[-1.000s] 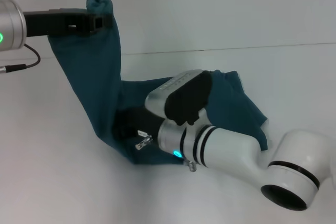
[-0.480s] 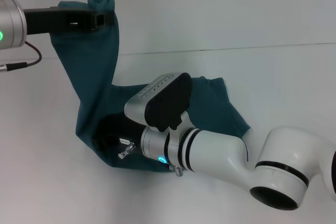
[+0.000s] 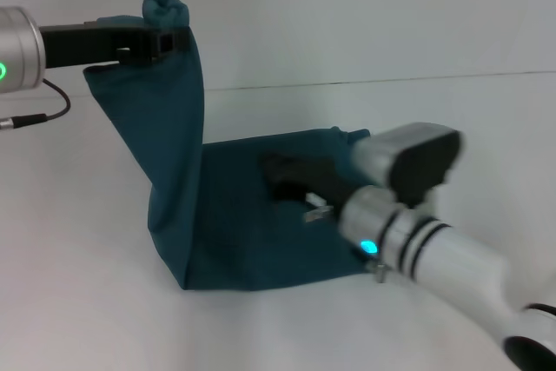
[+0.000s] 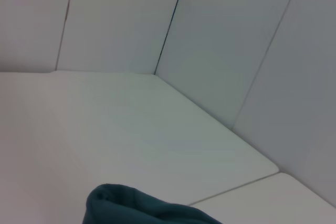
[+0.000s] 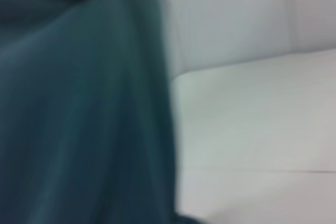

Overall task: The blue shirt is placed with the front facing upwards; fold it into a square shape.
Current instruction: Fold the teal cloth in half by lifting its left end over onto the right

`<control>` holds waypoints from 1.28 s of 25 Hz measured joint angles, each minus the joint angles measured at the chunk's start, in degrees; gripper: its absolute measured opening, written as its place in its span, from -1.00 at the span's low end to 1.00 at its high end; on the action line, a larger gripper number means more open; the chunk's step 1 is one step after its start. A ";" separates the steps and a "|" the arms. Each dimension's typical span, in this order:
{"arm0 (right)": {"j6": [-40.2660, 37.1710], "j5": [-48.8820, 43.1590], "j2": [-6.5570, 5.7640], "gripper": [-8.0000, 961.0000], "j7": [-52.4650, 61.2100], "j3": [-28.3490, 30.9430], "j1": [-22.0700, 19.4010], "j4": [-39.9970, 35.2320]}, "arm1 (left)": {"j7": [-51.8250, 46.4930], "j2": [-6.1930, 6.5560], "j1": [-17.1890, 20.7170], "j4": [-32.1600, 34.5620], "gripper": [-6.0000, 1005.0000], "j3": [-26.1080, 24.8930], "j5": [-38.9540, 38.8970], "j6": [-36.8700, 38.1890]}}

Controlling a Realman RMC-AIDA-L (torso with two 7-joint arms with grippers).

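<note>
Shirt half lifted off table.
Left gripper raised far left, jaws pinching a corner; right gripper low over cloth, jaws unclear.

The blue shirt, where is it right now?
In the head view the blue shirt lies centre-left on the white table, one end lifted by the left gripper, the right gripper over its flat part.

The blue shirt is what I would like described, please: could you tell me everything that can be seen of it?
The blue shirt is plain dark teal, soft knit-looking fabric; no print shows. One part lies flat on the white table, the rest rises as a hanging panel to the left gripper, which pinches a bunched tip high at the robot's left. The right gripper moves low over the flat part; whether it grips the cloth cannot be told.
</note>
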 joint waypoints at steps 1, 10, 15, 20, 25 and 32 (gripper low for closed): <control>-1.69 0.00 -0.07 -0.91 1.47 0.25 -0.80 -1.35 | 0.01 -0.01 0.06 -0.09 -0.89 0.34 -0.21 -0.02; -6.96 -2.89 0.66 -0.91 9.91 -0.35 1.30 -7.82 | 0.05 -0.13 0.44 0.00 -0.89 1.59 -1.68 -0.37; -2.94 -5.18 1.14 -0.91 7.06 -0.54 2.33 -5.26 | 0.07 -0.13 0.67 0.08 -0.89 1.60 -2.24 -0.37; -4.02 -2.74 0.57 -0.91 5.89 1.57 -0.08 -6.92 | 0.83 -0.18 0.72 -1.73 -0.89 2.81 -3.71 -1.45; -10.77 -2.51 -0.04 -0.91 7.85 6.44 -3.33 -13.00 | 2.54 -0.27 0.98 -4.50 -0.89 4.81 -6.00 -3.46; -16.92 -2.49 -0.11 -0.91 15.19 11.00 -4.07 -24.06 | 8.43 -0.39 1.05 -11.20 -0.89 7.85 -12.67 -6.10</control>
